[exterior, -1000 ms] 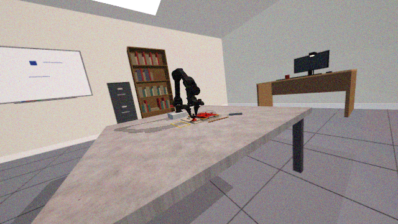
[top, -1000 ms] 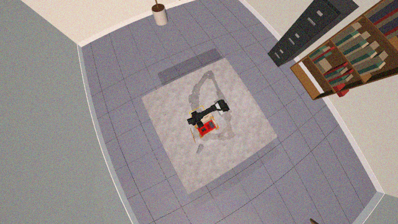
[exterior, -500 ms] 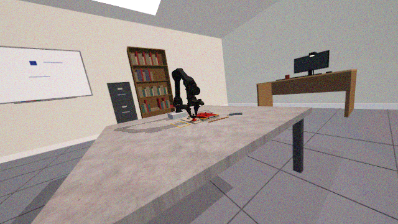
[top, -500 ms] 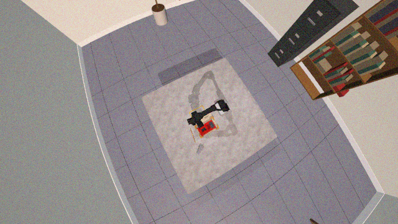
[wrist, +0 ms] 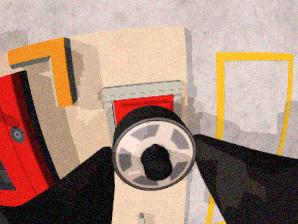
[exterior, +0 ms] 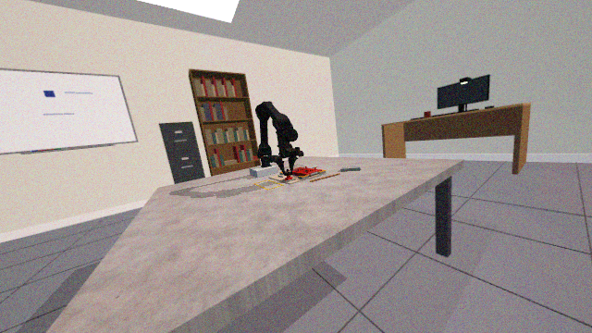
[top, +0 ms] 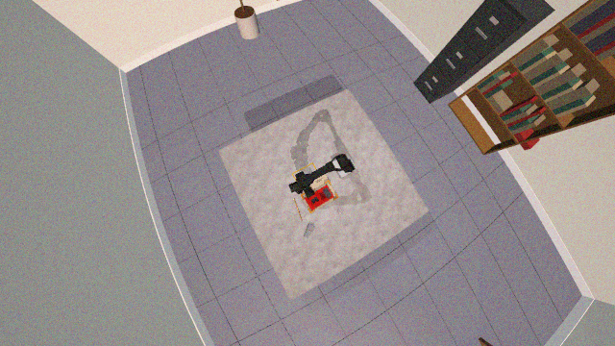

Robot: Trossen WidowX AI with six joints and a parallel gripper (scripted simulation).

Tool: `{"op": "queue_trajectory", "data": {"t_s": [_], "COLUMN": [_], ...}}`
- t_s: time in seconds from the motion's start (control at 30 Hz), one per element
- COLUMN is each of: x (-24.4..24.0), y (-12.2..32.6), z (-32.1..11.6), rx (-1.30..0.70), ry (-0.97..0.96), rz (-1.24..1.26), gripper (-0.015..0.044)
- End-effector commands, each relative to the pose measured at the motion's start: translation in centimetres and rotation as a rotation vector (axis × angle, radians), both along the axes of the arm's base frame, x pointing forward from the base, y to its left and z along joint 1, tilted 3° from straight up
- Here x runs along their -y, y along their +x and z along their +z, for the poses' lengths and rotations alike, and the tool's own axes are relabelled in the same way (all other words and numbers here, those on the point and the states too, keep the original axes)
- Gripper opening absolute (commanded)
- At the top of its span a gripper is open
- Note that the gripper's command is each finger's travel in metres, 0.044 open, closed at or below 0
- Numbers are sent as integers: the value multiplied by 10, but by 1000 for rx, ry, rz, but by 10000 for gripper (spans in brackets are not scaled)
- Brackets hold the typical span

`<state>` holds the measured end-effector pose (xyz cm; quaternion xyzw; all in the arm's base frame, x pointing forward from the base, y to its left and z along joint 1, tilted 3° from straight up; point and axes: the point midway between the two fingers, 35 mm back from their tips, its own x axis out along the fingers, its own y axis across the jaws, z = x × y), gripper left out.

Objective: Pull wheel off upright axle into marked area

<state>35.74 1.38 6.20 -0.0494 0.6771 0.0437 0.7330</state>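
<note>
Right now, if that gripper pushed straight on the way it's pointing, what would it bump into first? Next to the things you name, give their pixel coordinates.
Probably the pale board (wrist: 145,55) under the wheel (wrist: 131,167), which the gripper (wrist: 152,149) (exterior: 289,173) is gripping; how much gap remains is unclear.

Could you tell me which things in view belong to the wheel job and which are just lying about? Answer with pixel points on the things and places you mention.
For the job:
- wheel (wrist: 131,167), held in the gripper (wrist: 152,149)
- axle (wrist: 156,162), through the wheel's hub
- yellow-outlined area (wrist: 220,95)

Just lying about:
- red block-like piece (wrist: 30,160) (top: 314,201)
- orange corner piece (wrist: 62,65)
- grey object (top: 309,229) (exterior: 351,169)
</note>
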Motion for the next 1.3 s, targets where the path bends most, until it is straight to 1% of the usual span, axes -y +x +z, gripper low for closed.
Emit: {"op": "queue_trajectory", "data": {"t_s": [0.0,1.27], "x": [0,0], "y": [0,-2], "z": [10,23], "rx": [10,11], "ry": [1,2], "rz": [2,4], "gripper": [0,0]}}
